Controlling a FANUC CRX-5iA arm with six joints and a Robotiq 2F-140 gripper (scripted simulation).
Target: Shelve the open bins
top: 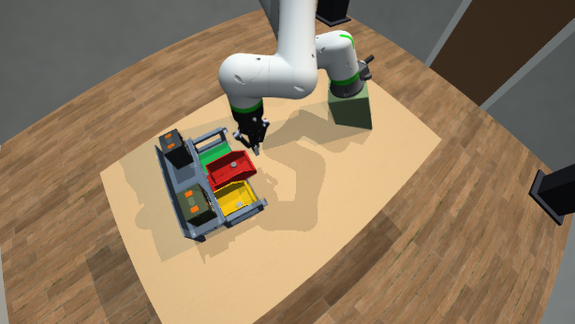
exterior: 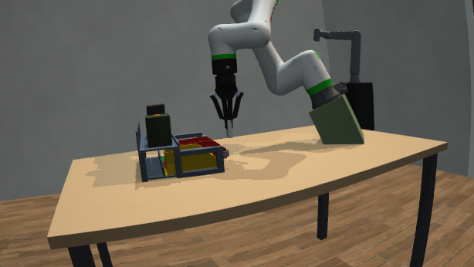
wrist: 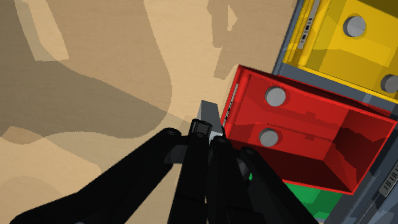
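My gripper (top: 256,150) (exterior: 229,131) (wrist: 205,114) is shut on nothing. It hangs above the table just in front of the red bin's front end, not touching it. The red bin (top: 230,169) (exterior: 204,142) (wrist: 300,130) sits in the shelf's middle place, turned a little askew, with two grey discs (wrist: 275,96) in it. The yellow bin (top: 236,197) (exterior: 193,162) (wrist: 350,45) stands in the place beside it, squarely behind the lip, also with grey discs in it. A green mark (top: 213,154) (wrist: 310,200) shows on the red bin's other side.
The grey-blue shelf (top: 168,175) (exterior: 177,160) carries two dark boxes (top: 175,147) (top: 194,203) on its upper board. The arm's green base block (top: 351,108) (exterior: 337,123) stands at the table's far right. Black stands are beyond the table.
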